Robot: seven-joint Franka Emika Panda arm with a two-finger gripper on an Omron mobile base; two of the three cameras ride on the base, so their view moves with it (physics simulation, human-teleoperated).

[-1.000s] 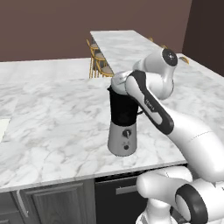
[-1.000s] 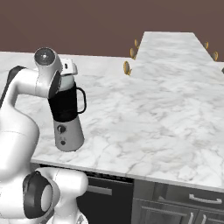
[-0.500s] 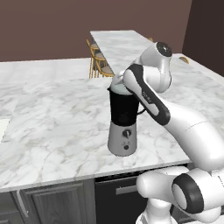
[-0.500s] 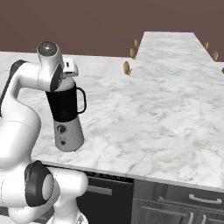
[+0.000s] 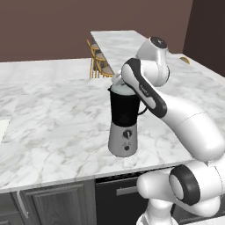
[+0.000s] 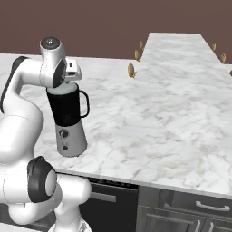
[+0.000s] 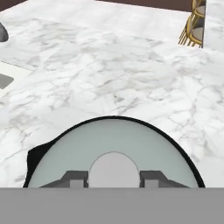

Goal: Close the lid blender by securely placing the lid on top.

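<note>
The blender (image 5: 124, 118) stands near the counter's front edge, a black jar on a silver-grey base with a black dial; it also shows in the right base view as the blender (image 6: 68, 118). The pale grey-green lid (image 5: 123, 89) lies across the jar's mouth. In the hand view the lid (image 7: 65, 162) sits inside the black rim, its centre knob (image 7: 113, 168) between my two fingertips. My gripper (image 7: 113, 176) points straight down onto it, fingers tight against the knob's sides. From the side, the gripper (image 6: 69, 79) hangs just over the lid (image 6: 63, 89).
White marble counter (image 5: 52, 114) spreads wide to the left and behind the blender. Gold-framed stools (image 5: 100, 63) stand at the far island. A pale sink edge (image 7: 11, 76) shows at the left of the hand view. Dark cabinet fronts (image 6: 181, 208) run below the counter.
My arm's elbow and upper joints have swung upward and back. The hand has stayed over the jar's mouth with the lid, which now lies level on the rim.
</note>
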